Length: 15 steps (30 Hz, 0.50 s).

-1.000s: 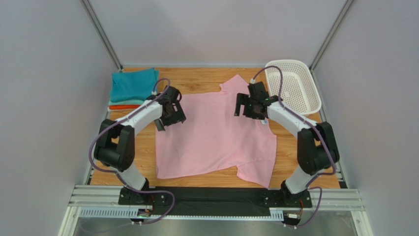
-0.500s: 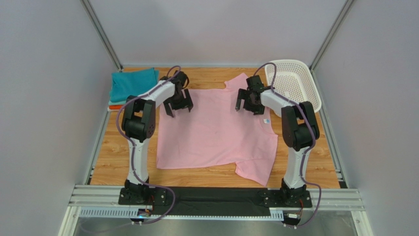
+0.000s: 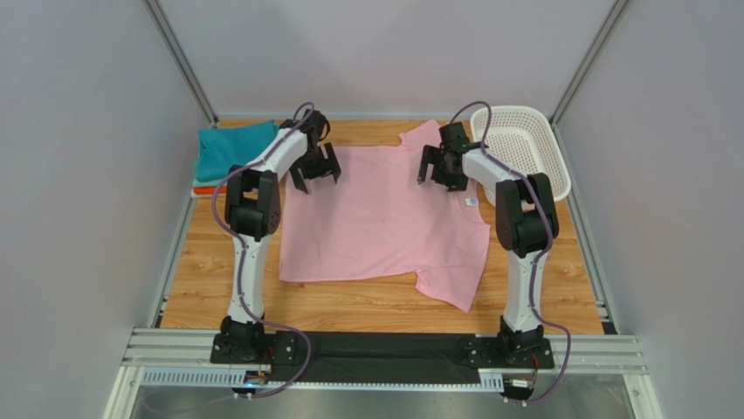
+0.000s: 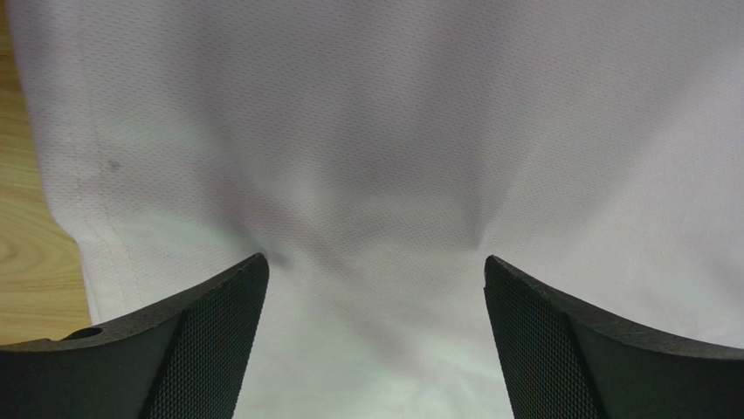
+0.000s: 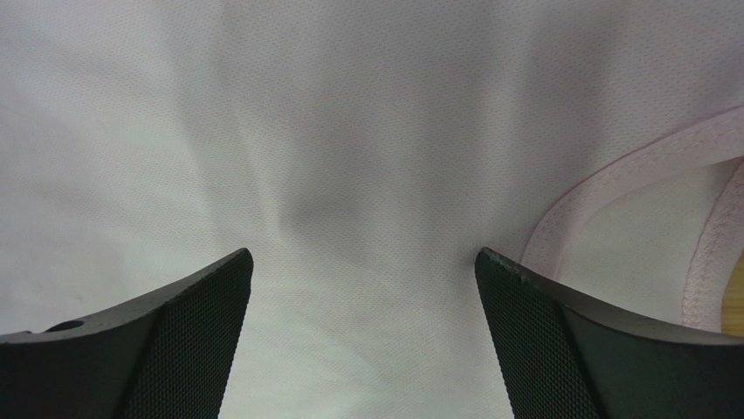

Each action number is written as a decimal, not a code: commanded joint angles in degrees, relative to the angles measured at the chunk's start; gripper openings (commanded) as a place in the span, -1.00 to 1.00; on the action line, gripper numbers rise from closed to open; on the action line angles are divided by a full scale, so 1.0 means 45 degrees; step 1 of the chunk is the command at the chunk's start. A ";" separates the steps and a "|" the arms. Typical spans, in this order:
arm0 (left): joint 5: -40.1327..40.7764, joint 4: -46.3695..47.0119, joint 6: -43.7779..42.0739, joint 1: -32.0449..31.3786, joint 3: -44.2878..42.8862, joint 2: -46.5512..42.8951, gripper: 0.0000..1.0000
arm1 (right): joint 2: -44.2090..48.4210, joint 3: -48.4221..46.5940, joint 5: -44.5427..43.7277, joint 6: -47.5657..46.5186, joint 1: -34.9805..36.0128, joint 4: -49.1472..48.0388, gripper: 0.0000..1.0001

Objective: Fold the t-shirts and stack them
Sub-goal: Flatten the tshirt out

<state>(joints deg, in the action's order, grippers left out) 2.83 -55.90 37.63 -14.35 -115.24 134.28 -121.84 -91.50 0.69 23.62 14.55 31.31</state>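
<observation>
While the pink t-shirt [image 3: 384, 223] lies flat, the basket [image 3: 524, 110] stands alongside.

I work over a wood-grain table [image 3: 210, 271] boxed in by plain, pale grey panels: a left wall [image 3: 79, 175], a right wall [image 3: 672, 175] and a far wall [image 3: 384, 52]. A slanted left post [image 3: 179, 61] and right post [image 3: 589, 57] of metal rise from the far corners. Along the near edge runs an aluminium rail [image 3: 166, 349] with a black strip [image 3: 384, 347] at its middle. The light is soft and even.
</observation>
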 commanded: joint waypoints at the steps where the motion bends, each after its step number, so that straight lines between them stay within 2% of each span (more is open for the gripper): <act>1: -0.0023 -0.0566 -0.0334 0.0142 -0.0505 -0.1008 0.99 | 0.0530 -0.0272 0.0394 -0.0091 0.0048 0.0405 1.00; 4: 0.0015 -0.0664 -0.0296 0.0122 0.0196 -0.2608 0.99 | 0.1974 0.0176 0.0239 -0.0150 0.0185 0.0542 1.00; 7: 0.0171 -0.0509 0.0230 0.0045 0.2457 -0.4833 1.00 | 0.4101 0.1522 -0.0210 -0.0131 0.0535 0.0484 1.00; 8: 0.0249 -0.0392 0.0387 -0.0014 0.4127 -0.6154 0.99 | 0.4687 0.2067 -0.0676 -0.0073 0.0634 0.0426 1.00; 10: 0.0328 0.0271 0.0992 -0.0228 0.6145 -0.7644 0.99 | 0.6601 0.3979 -0.0837 0.0277 0.0791 0.0114 1.00; 11: 0.0289 0.0564 0.1187 -0.0345 0.8205 -0.9160 0.99 | 0.7226 0.4644 -0.0837 0.0395 0.0791 0.0016 1.00; 12: 0.0250 0.0934 0.1441 -0.0617 0.9212 -0.9910 0.99 | 0.7967 0.5985 -0.0798 0.0512 0.0791 -0.0062 1.00; 13: 0.0347 0.0996 0.2023 -0.0794 1.0208 -1.1484 0.99 | 0.9212 0.6578 -0.0798 0.0591 0.0791 -0.0121 1.00; 14: 0.0444 0.1093 0.2358 -0.0950 1.2075 -1.2254 0.99 | 0.9959 0.7145 -0.0778 0.0785 0.0791 -0.0161 1.00; 15: 0.0561 0.1171 0.2671 -0.1203 1.2944 -1.3035 0.99 | 1.0605 0.8272 -0.0797 0.0806 0.0772 -0.0161 1.00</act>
<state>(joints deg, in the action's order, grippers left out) 4.16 -51.75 43.44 -17.39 -69.10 83.07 -80.73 -63.31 -1.30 24.99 18.48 31.00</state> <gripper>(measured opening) 0.995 0.998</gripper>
